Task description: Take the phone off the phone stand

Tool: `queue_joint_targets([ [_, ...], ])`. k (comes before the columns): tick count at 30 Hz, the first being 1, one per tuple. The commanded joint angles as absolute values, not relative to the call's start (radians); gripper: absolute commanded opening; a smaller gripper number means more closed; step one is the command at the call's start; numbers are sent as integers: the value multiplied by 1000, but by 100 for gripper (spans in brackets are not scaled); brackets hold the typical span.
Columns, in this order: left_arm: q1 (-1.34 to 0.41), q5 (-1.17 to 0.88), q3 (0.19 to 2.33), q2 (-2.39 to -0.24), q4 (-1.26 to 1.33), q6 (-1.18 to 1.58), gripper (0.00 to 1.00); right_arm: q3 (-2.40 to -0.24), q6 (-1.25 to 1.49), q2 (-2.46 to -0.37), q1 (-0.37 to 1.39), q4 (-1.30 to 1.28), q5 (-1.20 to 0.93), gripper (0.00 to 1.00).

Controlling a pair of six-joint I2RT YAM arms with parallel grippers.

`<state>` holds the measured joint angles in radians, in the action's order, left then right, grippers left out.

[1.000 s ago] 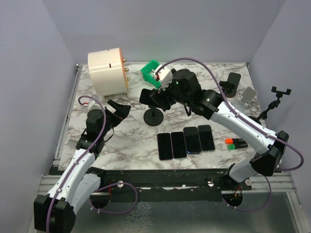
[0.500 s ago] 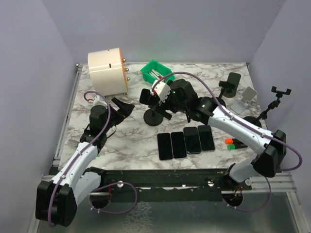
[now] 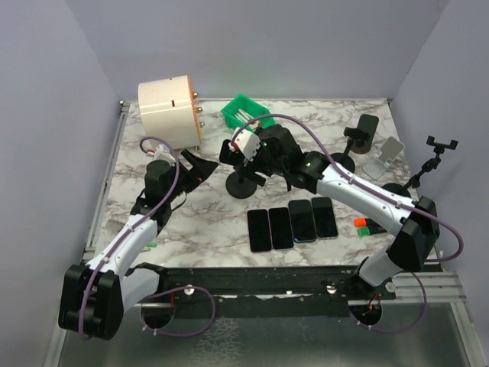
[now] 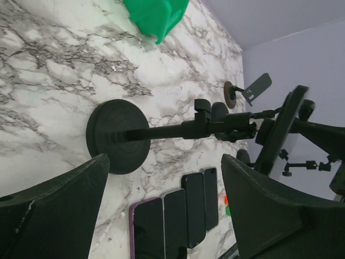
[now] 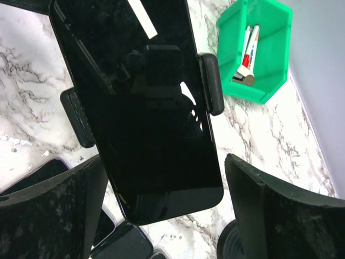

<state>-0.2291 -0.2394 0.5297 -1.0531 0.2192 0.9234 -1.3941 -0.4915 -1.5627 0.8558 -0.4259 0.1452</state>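
Note:
A black phone [image 5: 140, 108] is clamped in the phone stand, whose side grips [image 5: 210, 83] press on its long edges. My right gripper [image 5: 161, 216] is open, one finger on each side of the phone's lower end, with no clear contact. From above, the phone [image 3: 228, 151] stands over the stand's round base [image 3: 242, 186], with the right gripper [image 3: 250, 157] against it. My left gripper [image 3: 200, 170] is open and empty, just left of the stand. In the left wrist view, the stand base [image 4: 117, 136] and pole lie ahead of the left gripper [image 4: 164, 210].
Several dark phones [image 3: 293, 222] lie in a row in front of the stand. A green bin [image 3: 243, 112] with pens and a cream cylinder [image 3: 169, 112] stand at the back. Other holders [image 3: 365, 134] and orange and green markers [image 3: 370, 225] are at the right.
My right gripper has dropped down so its fingers straddle the phone. The left arm has reached forward and right toward the stand. Both jaws have narrowed slightly.

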Motion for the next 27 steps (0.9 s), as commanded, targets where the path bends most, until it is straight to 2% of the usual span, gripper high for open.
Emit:
queue_joint_targets([
  [1,-222,-293,543,-1008,304,960,85,-1393,-491,-1572,858,-376,160,90],
  [16,-223,-306,517,-928,421,1001,88,-1276,-324,-1566,858,-214,253,57],
  [27,-222,-321,518,-958,461,994,88,-1153,-101,-1529,859,-46,323,53],
])
